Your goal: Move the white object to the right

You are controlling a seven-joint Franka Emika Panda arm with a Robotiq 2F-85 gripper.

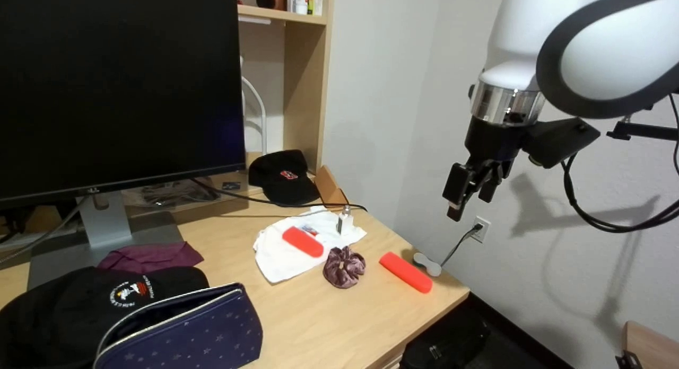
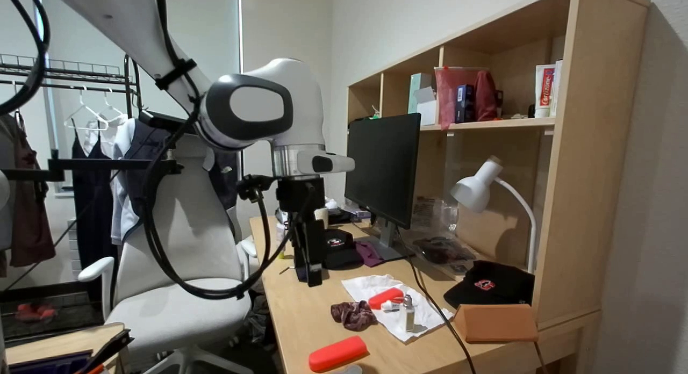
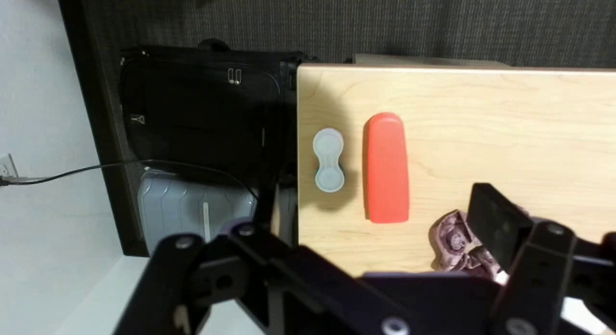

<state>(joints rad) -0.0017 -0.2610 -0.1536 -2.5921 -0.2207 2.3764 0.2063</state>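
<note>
The white object is a small two-lobed white case (image 1: pixel 427 264) lying near the desk's end. In the wrist view the white case (image 3: pixel 328 160) lies flat by the desk edge, left of a red case. Only a sliver of the white case (image 2: pixel 352 369) shows at the bottom of an exterior view. My gripper (image 1: pixel 470 204) hangs well above the desk, up and to the right of the white case there. In the wrist view the gripper (image 3: pixel 378 200) has its fingers spread wide with nothing held between them. The gripper (image 2: pixel 312 280) shows side-on in an exterior view.
A red case (image 3: pixel 388 169) lies right beside the white case. A purple scrunchie (image 1: pixel 344 267) and a white cloth (image 1: pixel 276 263) with another red case (image 1: pixel 303 242) and a small bottle (image 1: pixel 345 220) lie farther in. A monitor (image 1: pixel 116 93) and a blue pouch (image 1: pixel 185 332) stand on the desk.
</note>
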